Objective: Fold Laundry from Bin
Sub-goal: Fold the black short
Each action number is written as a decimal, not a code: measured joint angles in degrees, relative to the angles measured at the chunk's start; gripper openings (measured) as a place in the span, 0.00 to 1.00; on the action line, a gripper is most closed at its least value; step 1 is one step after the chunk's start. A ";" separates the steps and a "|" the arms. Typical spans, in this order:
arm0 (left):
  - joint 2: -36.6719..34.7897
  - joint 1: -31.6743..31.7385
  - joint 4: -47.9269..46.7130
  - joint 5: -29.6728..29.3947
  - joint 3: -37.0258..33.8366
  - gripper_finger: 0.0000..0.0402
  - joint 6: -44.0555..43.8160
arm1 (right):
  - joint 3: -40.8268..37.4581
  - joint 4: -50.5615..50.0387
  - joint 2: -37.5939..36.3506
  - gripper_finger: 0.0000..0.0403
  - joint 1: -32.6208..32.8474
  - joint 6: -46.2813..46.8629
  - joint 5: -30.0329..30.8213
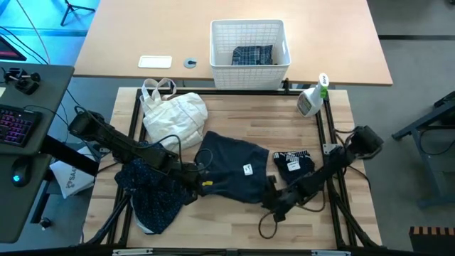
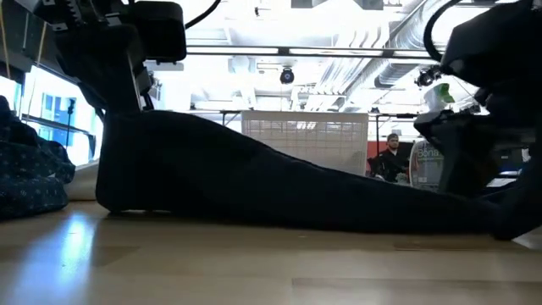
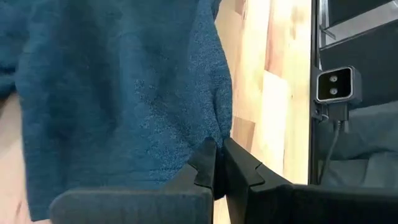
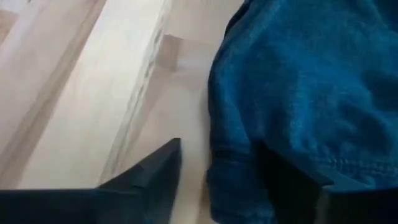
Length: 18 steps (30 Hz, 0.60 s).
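A plain dark navy garment lies spread in the middle of the table. In the low view its left end is raised and the rest slopes down to the table on the right. My left gripper is shut on its near-left corner. My right gripper is open at its near-right corner, with the hem between the fingers. The navy dotted shirt lies heaped at the near left. The white lattice bin stands beyond the far edge and holds the plaid shirt. My left gripper pinches the dark navy garment between its two shut fingers at the edge of the near-left corner, coming at a downward slant from the table's left. That corner is lifted off the table, and the cloth slopes down from it to the right. My right gripper has one finger over the garment's hem. Whether it touches the cloth I cannot tell.
A cream cloth bag sits at the far left of the table. A small folded dark piece lies right of the garment, and a spray bottle stands at the far right corner. A black frame rail edges the table.
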 joint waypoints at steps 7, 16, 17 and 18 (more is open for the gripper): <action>-2.30 -0.02 -1.61 5.60 2.64 0.00 0.06 | 5.53 -16.53 -4.54 0.04 1.10 7.29 -3.86; -7.20 6.41 -11.35 0.61 7.08 0.00 1.38 | 7.92 -28.17 -22.73 0.02 -13.26 12.81 -20.39; -7.13 7.72 -13.73 -0.18 6.66 0.00 2.50 | 7.42 -28.13 -23.89 0.02 -16.12 13.24 -20.99; -6.95 9.04 -16.26 -1.06 6.21 0.00 3.86 | 6.90 -28.21 -24.54 0.02 -19.00 13.65 -21.48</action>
